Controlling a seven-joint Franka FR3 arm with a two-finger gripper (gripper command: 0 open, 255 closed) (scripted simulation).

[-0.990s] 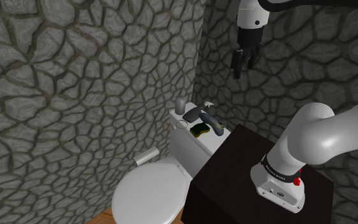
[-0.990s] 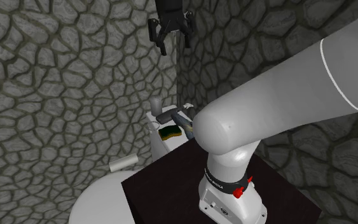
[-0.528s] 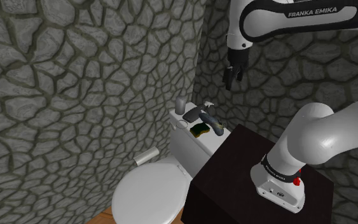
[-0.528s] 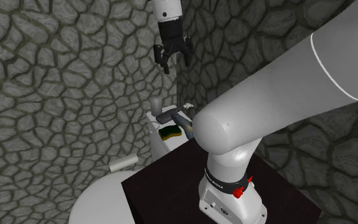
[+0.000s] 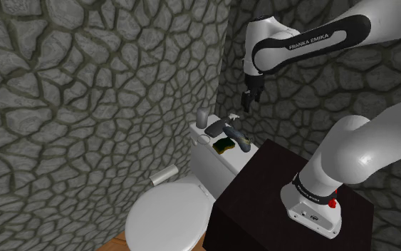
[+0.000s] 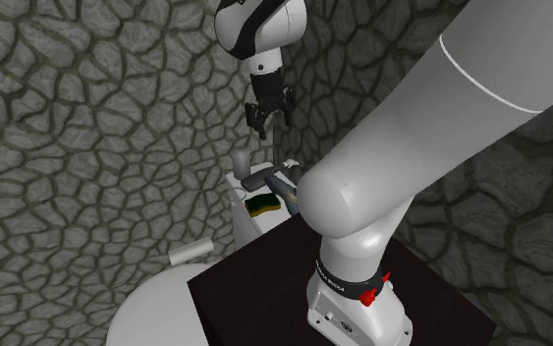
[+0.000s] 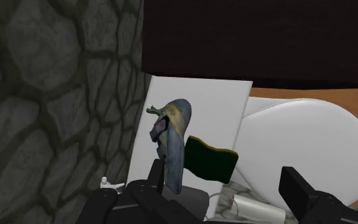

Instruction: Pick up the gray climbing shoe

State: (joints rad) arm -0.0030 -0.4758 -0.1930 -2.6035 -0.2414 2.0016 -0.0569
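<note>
The gray-blue shoe (image 5: 238, 137) (image 6: 282, 184) (image 7: 171, 143) lies on the white lid of the toilet tank (image 5: 207, 162) (image 7: 234, 105), near the edge of the lid closest to my stand (image 5: 263, 189). In my wrist view it stretches lengthwise along the lid, one end pointing toward the stand and the other toward my fingers. A dark green sponge with a yellow edge (image 5: 225, 145) (image 6: 262, 204) (image 7: 210, 159) sits just beside it on the same lid; I cannot tell whether the two touch. Further along the lid, toward the stone wall (image 5: 85, 85), stands a small gray cylinder (image 5: 203, 117) (image 6: 238, 159).

My gripper (image 5: 247, 103) (image 6: 267, 120) (image 7: 225, 184) hangs in the air above the tank, pointing down, well clear of the shoe. Its fingers stand apart and hold nothing.

Below the tank is the closed white toilet lid (image 5: 170, 214), and a toilet paper roll (image 5: 164, 175) (image 6: 191, 253) sits by the wall at the shoulder view's left of the tank.
</note>
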